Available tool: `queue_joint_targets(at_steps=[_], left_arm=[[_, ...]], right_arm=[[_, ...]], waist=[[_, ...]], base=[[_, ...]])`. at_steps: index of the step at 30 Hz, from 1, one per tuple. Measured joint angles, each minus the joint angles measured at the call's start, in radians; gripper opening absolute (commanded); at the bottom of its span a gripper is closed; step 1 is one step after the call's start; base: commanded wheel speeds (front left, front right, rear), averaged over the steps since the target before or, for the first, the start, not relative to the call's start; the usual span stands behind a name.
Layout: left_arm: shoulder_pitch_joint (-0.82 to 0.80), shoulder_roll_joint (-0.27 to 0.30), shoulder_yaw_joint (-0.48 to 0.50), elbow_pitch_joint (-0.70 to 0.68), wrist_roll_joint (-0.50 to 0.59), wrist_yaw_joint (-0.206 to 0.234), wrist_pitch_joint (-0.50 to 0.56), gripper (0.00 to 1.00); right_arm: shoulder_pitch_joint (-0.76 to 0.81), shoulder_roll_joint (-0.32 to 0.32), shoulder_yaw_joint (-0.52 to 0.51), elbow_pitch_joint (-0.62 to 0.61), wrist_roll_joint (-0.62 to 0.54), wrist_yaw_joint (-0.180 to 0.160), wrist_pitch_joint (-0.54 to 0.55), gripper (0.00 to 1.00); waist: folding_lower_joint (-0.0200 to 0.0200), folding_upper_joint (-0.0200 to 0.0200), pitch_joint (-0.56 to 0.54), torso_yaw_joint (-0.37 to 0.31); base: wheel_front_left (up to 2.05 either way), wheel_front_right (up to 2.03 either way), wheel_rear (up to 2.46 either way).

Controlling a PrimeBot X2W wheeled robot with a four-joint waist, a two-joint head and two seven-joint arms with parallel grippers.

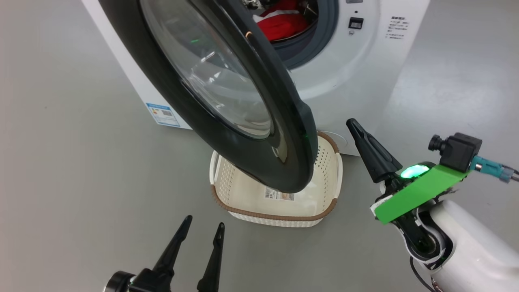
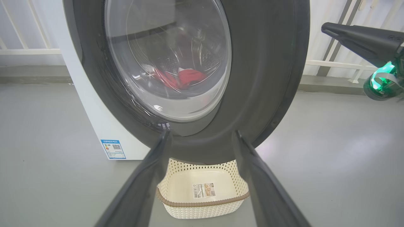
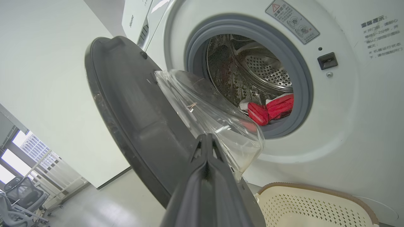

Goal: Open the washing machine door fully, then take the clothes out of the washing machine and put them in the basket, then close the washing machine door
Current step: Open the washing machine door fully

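The washing machine (image 1: 357,73) stands ahead with its door (image 1: 284,121) swung partway out, the black rim hanging over the basket (image 1: 279,215). Red clothes (image 1: 282,24) lie in the steel drum, also seen as clothes (image 3: 271,108) in the right wrist view. The cream basket (image 2: 202,205) sits on the floor below the door, a paper label on its bottom. My right gripper (image 1: 352,123) is shut on nothing, just right of the door's free edge and apart from it. My left gripper (image 1: 204,222) is open, low in front of the basket, pointing at the door's outer face (image 2: 258,78).
Grey floor (image 1: 81,162) surrounds the machine on both sides. A blue label sticker (image 1: 163,113) marks the washer's lower left corner. White railings (image 2: 25,50) run along the back wall. Office chairs (image 3: 19,201) stand far off to the left in the right wrist view.
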State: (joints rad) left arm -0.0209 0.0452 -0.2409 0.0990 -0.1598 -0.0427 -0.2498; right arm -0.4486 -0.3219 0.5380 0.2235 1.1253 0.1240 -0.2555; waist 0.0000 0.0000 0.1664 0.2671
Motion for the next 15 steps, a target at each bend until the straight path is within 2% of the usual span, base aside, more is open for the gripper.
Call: queue_joint_targets(at_steps=[7, 8, 15], left_arm=[[-0.003, 0.0, -0.032, -0.004, -0.019, 0.008, 0.0, 1.0], [-0.008, 0.0, -0.04, -0.004, -0.02, 0.008, 0.0, 1.0], [-0.025, 0.0, -0.054, -0.009, -0.038, 0.012, 0.0, 1.0]], right_arm=[[-0.117, -0.086, 0.158, 0.003, 0.179, 0.0, 0.011, 0.0], [-0.145, -0.103, 0.188, 0.002, 0.232, 0.0, 0.026, 0.0], [-0.21, -0.142, 0.238, 0.0, 0.378, 0.0, 0.104, 0.0]], waist=[[0.0, 0.0, 0.02, 0.04], [0.0, 0.0001, 0.026, 0.05], [0.0, 0.0, 0.041, 0.081]], base=[[0.0, 0.0, 0.0], [0.0, 0.0, 0.0], [0.0, 0.0, 0.0]])
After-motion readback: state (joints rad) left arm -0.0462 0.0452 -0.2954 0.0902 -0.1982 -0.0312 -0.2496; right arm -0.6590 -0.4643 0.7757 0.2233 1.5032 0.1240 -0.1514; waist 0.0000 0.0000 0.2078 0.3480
